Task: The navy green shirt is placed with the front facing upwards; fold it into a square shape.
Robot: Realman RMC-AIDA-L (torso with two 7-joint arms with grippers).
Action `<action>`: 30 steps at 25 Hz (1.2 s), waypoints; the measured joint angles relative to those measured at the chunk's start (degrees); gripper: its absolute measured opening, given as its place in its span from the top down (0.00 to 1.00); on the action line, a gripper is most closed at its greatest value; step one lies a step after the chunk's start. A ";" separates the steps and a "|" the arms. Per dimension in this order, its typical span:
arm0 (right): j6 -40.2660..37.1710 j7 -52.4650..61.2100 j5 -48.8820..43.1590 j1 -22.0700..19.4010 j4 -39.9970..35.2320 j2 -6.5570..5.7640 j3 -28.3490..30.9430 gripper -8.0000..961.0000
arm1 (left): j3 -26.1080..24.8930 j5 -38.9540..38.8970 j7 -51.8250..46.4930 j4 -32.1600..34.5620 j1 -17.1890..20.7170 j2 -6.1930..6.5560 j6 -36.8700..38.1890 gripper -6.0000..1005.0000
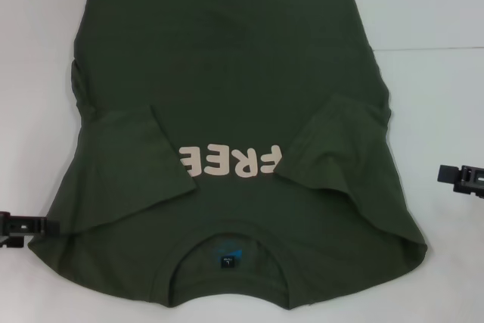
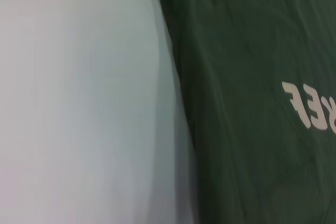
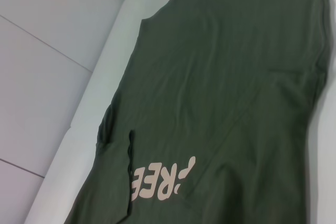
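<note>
The navy green shirt (image 1: 227,81) lies flat, front up, on the white table (image 1: 439,20), its neck (image 1: 231,251) toward me and its hem at the far side. Both sleeves are folded inward over the chest, partly covering the cream lettering (image 1: 231,163). The lettering also shows in the left wrist view on the shirt (image 2: 252,77) and in the right wrist view on the shirt (image 3: 226,77). My left gripper (image 1: 19,228) sits at the near left, beside the shirt's shoulder edge. My right gripper (image 1: 461,178) is at the right edge, off the cloth.
White table surface surrounds the shirt on the left, right and far sides. In the right wrist view a pale tiled floor (image 3: 47,51) shows beyond the table edge.
</note>
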 joint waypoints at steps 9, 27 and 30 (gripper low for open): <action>0.64 -0.36 -0.06 0.89 0.75 0.01 -0.14 0.13 | 1.56 0.07 -0.14 -1.58 -0.15 -0.23 -2.25 0.19; 1.55 -0.42 -1.05 1.49 1.44 0.05 -0.08 0.13 | 2.38 -0.16 -0.26 -5.23 -1.83 -0.34 -3.35 0.20; 1.54 -0.44 -1.35 1.74 1.56 0.07 -0.06 0.13 | 3.06 -0.02 -0.56 -5.34 -2.01 -0.35 -3.65 0.20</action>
